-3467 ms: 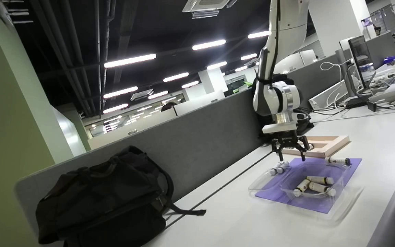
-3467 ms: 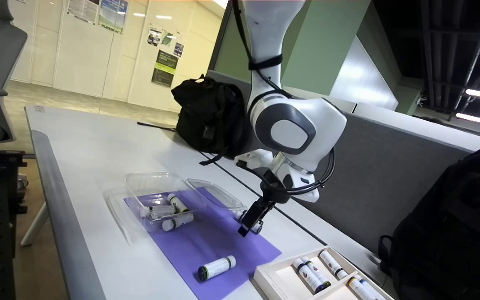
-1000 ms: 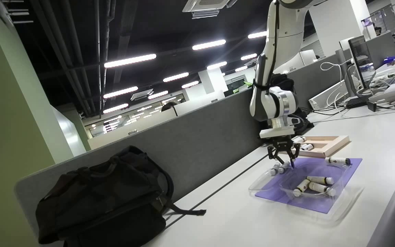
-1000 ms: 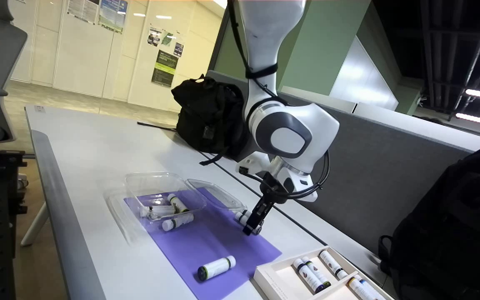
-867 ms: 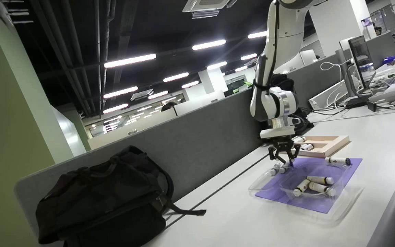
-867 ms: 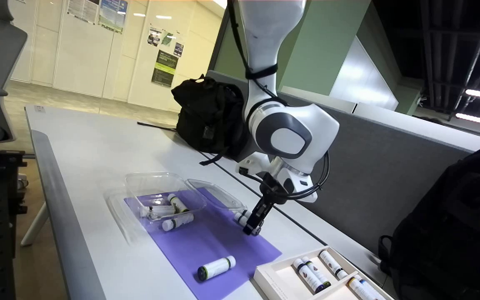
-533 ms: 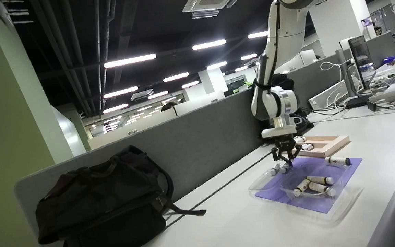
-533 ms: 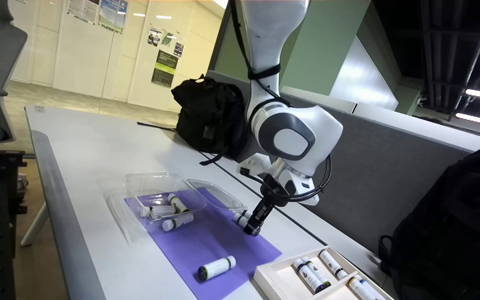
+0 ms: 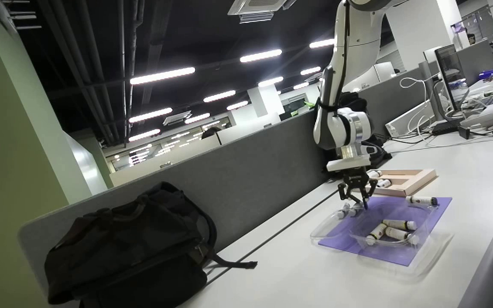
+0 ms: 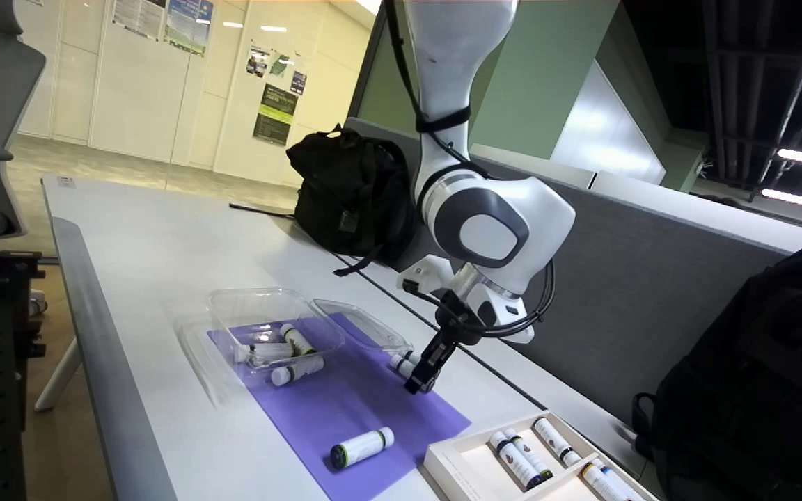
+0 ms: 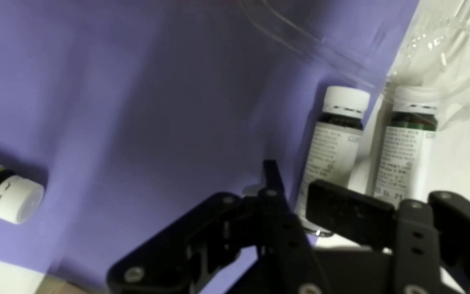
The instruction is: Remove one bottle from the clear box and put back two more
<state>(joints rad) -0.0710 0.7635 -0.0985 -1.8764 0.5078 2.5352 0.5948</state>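
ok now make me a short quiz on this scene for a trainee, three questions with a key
1. How many bottles lie in the clear box?
2. True or false: a lone bottle lies on the purple mat, outside the clear box.
3. Where is the gripper?
a) inside the clear box
b) over the wooden tray
c) at two bottles lying side by side

Key: 1: three; 2: true; 3: c

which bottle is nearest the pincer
The left bottle of the wrist view's side-by-side pair, on the purple mat's edge; its neighbour lies off the mat, farther from the pincer.
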